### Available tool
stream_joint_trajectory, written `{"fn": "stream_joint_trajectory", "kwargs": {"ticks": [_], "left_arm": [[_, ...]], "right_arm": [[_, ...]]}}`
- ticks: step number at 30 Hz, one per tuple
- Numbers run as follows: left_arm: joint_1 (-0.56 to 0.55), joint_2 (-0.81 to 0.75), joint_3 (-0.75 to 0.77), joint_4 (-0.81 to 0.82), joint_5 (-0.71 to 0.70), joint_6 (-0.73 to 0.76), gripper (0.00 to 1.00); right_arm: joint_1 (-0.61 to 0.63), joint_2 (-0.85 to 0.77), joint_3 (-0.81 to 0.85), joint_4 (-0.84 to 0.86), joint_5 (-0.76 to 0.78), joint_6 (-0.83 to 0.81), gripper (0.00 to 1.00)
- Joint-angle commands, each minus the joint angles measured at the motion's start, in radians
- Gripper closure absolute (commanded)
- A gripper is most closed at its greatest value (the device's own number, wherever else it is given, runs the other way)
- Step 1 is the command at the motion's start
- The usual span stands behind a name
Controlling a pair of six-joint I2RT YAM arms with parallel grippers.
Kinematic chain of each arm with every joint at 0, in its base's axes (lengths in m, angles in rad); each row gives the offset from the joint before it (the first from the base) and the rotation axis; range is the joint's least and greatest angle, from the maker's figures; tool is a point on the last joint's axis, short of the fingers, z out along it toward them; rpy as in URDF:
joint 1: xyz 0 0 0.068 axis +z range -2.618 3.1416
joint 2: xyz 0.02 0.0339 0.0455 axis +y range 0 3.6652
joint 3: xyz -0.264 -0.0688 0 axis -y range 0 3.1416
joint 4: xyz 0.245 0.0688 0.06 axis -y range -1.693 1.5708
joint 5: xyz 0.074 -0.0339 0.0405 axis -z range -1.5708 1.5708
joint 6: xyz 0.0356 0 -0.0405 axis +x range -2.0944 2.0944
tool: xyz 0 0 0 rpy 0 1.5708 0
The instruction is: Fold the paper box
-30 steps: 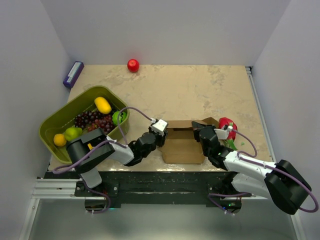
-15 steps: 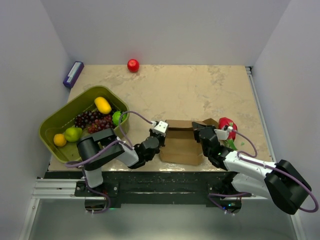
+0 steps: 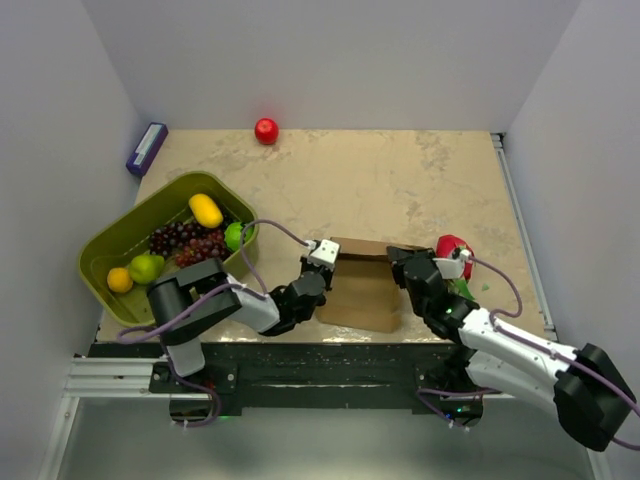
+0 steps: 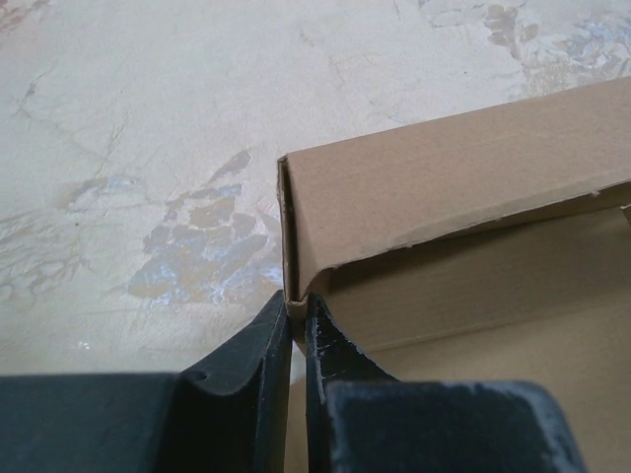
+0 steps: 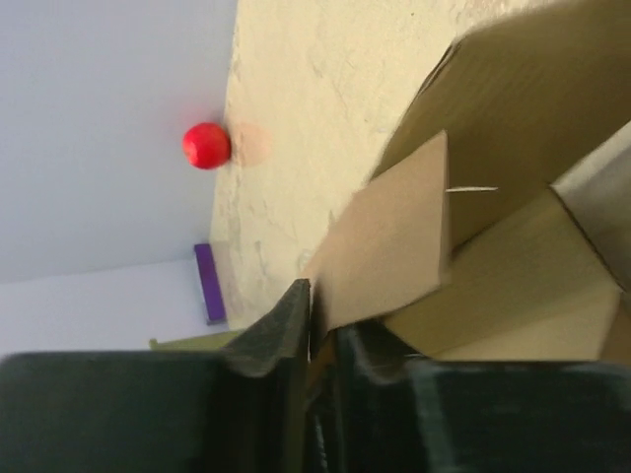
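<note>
While the paper box sits at the table's near edge, I note the left gripper pinched onto its left wall corner and the right gripper nearly closed over a right-side flap.

Surface: green basket of fruit at 9 o'clock; purple block, 10; red ball, 12; red item, 3.

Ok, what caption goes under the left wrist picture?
Black left claw pinching a corner of the plain brown cardboard box on the marbled beige table.
</note>
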Motion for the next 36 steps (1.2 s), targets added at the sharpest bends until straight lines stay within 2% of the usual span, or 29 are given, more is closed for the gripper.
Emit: {"fn": "stream_joint_trajectory", "kwargs": {"ticks": [1,2,5,9,12,18,26,34,36], "left_arm": [[0.041,-0.115,0.040,-0.284,-0.030,-0.065,1.00],[0.047,-0.129,0.047,-0.333,-0.004,-0.087,1.00],[0.070,-0.182,0.057,-0.462,0.068,-0.138,1.00],[0.106,-0.218,0.078,-0.601,0.134,-0.176,1.00],[0.118,-0.238,0.081,-0.660,0.170,-0.185,1.00],[0.136,-0.246,0.098,-0.742,0.197,-0.202,1.00],[0.138,-0.235,0.126,-0.791,0.177,-0.205,1.00],[0.138,-0.237,0.141,-0.808,0.162,-0.210,1.00],[0.138,-0.240,0.141,-0.803,0.162,-0.210,1.00]], "right_arm": [[-0.003,-0.115,0.055,-0.197,0.049,-0.185,0.69],[-0.004,-0.135,0.054,-0.233,0.025,-0.210,0.51],[-0.003,-0.222,0.052,-0.304,-0.038,-0.322,0.31],[-0.003,-0.319,0.049,-0.405,-0.101,-0.429,0.23],[-0.004,-0.341,0.055,-0.421,-0.144,-0.510,0.23],[0.001,-0.188,0.109,-0.468,-0.253,-0.613,0.31],[0.028,-0.083,0.075,-0.431,-0.302,-0.615,0.38],[0.056,0.027,0.089,-0.419,-0.305,-0.618,0.40],[0.057,0.052,0.083,-0.389,-0.310,-0.616,0.44]]}}
